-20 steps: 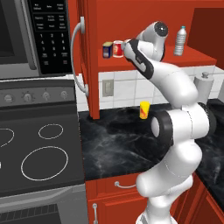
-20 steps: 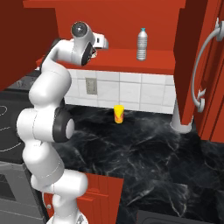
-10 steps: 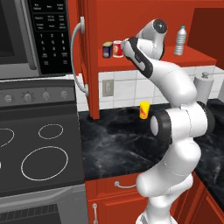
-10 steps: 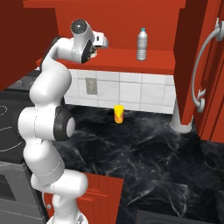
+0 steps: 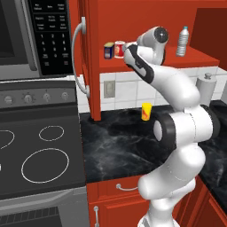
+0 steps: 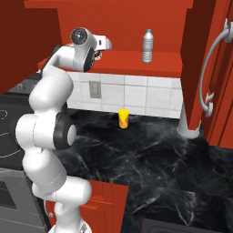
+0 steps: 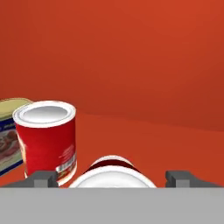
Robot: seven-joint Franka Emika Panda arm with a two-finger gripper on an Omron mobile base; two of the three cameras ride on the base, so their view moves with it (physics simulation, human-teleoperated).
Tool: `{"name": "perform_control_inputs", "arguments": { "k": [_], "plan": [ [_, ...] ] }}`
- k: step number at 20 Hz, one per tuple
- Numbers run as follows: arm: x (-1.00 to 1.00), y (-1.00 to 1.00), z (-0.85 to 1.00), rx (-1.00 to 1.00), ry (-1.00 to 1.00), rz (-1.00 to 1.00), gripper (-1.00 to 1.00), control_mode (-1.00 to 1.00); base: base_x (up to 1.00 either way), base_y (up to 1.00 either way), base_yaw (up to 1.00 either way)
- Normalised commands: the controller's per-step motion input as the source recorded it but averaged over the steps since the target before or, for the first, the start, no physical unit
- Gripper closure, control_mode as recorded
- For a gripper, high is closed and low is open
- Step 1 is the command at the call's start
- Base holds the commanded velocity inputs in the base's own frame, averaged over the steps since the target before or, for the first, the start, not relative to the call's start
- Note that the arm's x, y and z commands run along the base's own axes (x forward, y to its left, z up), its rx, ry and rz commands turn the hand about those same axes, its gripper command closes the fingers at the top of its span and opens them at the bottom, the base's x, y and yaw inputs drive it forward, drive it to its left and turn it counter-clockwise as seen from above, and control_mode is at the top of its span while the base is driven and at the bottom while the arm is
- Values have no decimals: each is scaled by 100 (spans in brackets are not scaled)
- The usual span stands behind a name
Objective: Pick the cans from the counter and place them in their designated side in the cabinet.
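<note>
With its jaws spread wide around the maroon can (image 7: 113, 171) now lying on its side on the cabinet shelf (image 5: 177, 60), the gripper (image 7: 113, 178) is letting go beside the red can (image 7: 47, 138), with the yellow can still on the counter, to be placed.

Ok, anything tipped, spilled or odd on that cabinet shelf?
One thing stands out. The red can stands upright on the cabinet shelf beside the blue-and-yellow box; the maroon can lies on its side between the open gripper's fingers.
</note>
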Motion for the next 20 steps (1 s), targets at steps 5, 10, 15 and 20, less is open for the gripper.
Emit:
{"name": "perform_control_inputs", "arguments": {
  "k": [5,10,15,20],
  "plan": [
    [22,1,-11,-2,-9,0,-100,-100,0,0,0],
    [48,0,-11,-1,-4,0,-100,-100,0,0,0],
    [36,0,-9,-2,-6,0,-100,-100,0,0,0],
    [3,-1,-1,-3,-11,2,-100,-100,0,0,0]
  ]
}}
